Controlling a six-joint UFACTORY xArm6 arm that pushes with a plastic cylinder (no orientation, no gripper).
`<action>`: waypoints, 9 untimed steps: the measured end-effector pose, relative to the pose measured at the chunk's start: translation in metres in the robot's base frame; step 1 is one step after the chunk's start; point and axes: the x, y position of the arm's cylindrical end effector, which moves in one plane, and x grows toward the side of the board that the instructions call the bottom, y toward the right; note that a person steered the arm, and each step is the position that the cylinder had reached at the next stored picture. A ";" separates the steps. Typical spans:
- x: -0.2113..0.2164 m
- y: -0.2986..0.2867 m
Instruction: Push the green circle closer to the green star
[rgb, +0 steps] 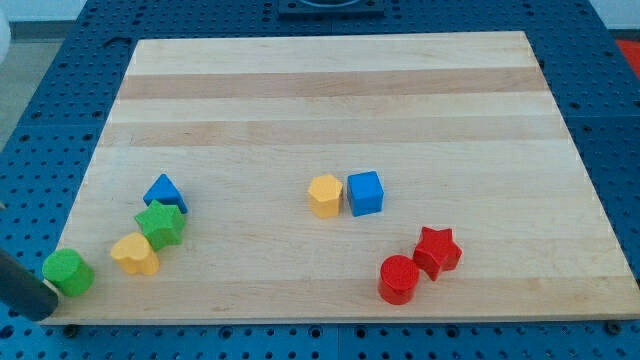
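Fingers? None on this rig, so nothing to spread or pinch, just my tip (44, 312) parked at the view's bottom left, right behind the green circle (68, 272).

Progress-wise I'd call it partway: the green circle sits near the board's (330, 110) bottom-left corner, the green star (160, 224) is up and to its right, and a yellow block (135, 254) lies between them, touching the star. Gap isn't closed yet. Blue triangle-ish block (165, 192) hugs the star's far side. Can't tell if the tip actually touches the circle, and the rod is cut off by the frame edge.
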 end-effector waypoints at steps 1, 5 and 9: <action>0.000 0.013; -0.031 -0.002; -0.061 0.021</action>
